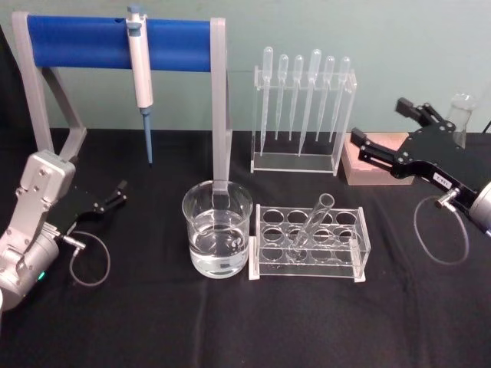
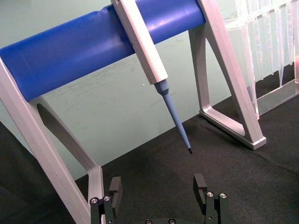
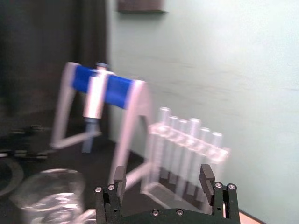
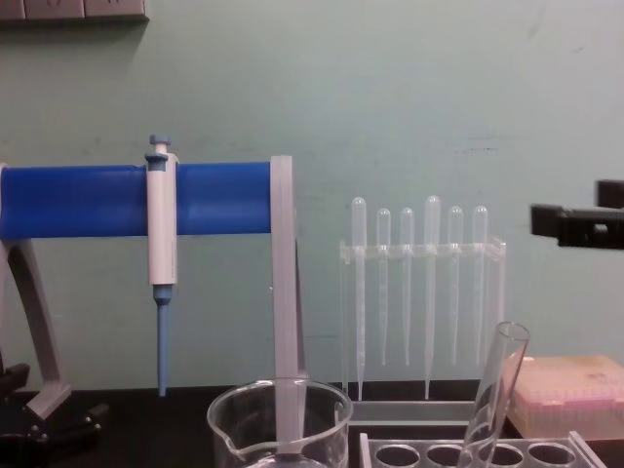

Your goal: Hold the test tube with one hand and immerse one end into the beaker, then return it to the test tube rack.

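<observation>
**Tube lay left of and below the right claw, leaning toward it**

Head view: The tube (image 1: 310, 225) stood in the clear rack (image 1: 308, 244) on the tabletop (image 1: 153, 322), its rim tilted up and to the right. The beaker (image 1: 217, 228), part-filled with water, stood just left of the rack. The right claw (image 1: 383, 135) hung raised at the right edge, fingers apart and empty, well apart from the tube. The left claw (image 1: 120, 191) rested low at the left, beyond the beaker, judged the farther of the two.

Left wrist view: The left claw (image 2: 158, 185) was spread, empty, facing the pipettor (image 2: 148, 56).

Right wrist view: The right claw (image 3: 163, 176) stood open well to the right of the beaker (image 3: 49, 196).

Chest view: The tube (image 4: 493, 395) leaned rightward; the right claw's tips (image 4: 575, 222) sat above it. Approach would likely run down and left.
</observation>
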### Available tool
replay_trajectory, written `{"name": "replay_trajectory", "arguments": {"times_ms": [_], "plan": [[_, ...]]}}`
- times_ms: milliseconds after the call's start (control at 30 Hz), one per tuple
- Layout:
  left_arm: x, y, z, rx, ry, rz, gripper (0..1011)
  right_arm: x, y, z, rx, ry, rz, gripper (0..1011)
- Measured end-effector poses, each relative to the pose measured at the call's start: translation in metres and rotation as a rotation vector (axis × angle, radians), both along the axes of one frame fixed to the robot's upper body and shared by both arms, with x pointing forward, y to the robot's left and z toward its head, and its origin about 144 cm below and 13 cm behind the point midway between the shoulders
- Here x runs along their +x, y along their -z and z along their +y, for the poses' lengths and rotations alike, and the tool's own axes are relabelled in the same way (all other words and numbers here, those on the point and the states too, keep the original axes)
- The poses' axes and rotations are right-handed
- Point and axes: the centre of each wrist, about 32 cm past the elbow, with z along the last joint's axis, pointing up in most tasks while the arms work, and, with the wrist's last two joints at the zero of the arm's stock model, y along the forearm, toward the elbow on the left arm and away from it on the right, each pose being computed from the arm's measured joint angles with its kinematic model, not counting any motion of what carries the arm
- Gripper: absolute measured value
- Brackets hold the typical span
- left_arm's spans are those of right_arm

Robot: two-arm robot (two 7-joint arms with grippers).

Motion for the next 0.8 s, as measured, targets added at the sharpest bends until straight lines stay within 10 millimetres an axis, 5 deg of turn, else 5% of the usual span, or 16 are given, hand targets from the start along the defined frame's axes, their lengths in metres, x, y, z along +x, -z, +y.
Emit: {"name": "replay_trajectory", "arguments": {"times_ms": [300, 800], "plan": [[0.000, 0.000, 0.000, 0.000, 0.000, 0.000, 1000, -0.014, 0.042, 0.022, -0.076, 0.315, -0.065, 1002], [0.000, 0.000, 0.000, 0.000, 0.000, 0.000, 1000, -0.011, 0.065, 0.029, -0.098, 0.290, -0.027, 1002]]}}
